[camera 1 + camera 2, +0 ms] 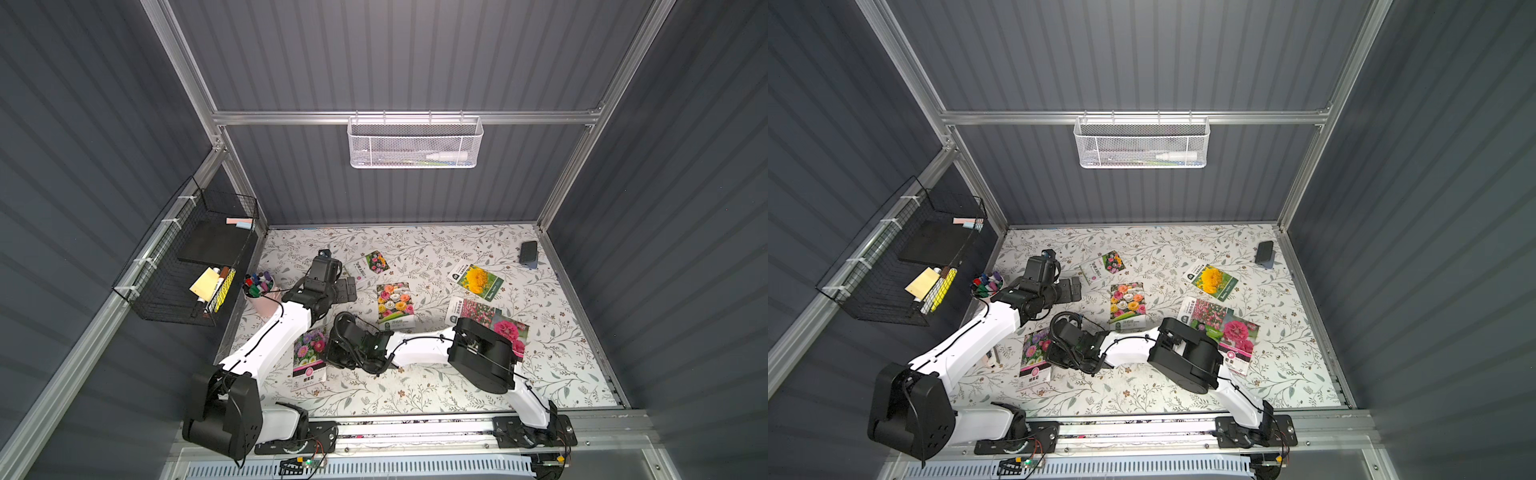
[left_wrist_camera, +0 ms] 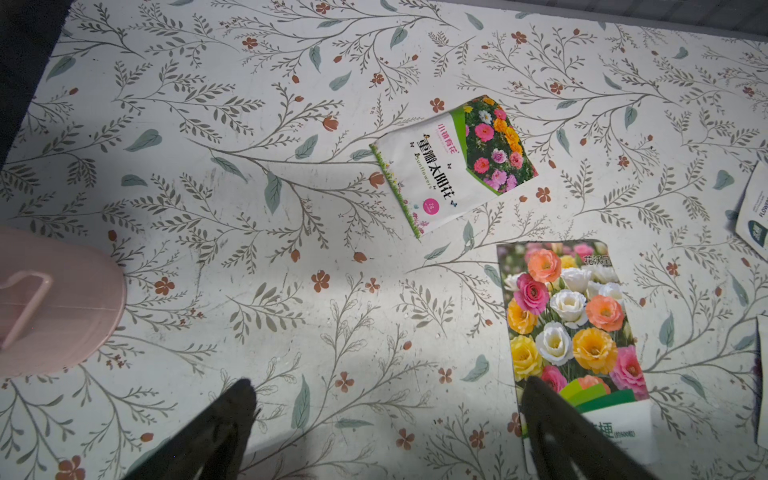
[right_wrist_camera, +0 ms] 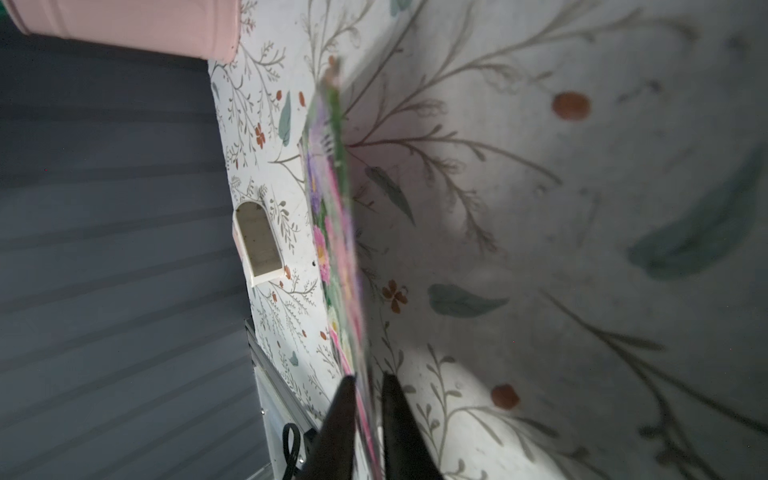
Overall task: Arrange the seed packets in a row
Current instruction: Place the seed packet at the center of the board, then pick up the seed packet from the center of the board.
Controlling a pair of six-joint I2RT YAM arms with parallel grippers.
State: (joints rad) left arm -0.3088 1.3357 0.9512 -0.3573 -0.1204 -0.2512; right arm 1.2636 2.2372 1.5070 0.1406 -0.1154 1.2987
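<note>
Both top views hang high over the near edge, side by side, looking steeply down on the whole floral counter (image 1: 415,399). The left wrist camera looks down from mid height, sharing the mixed-bloom seed packet (image 2: 569,324) and pink pen pot (image 2: 58,307) with them. The right wrist camera skims the counter closely, edge-on to the purple-flower seed packet (image 3: 332,232) at the right claw (image 3: 369,386).

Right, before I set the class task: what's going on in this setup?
Two robot arms work over a flowery table. The right gripper has the edge of a purple-and-pink flower packet between its fingers; whether it grips is unclear. The left gripper hangs open and empty beside the rose packet. Other seed packets, like the yellow one, lie scattered; no row yet.
</note>
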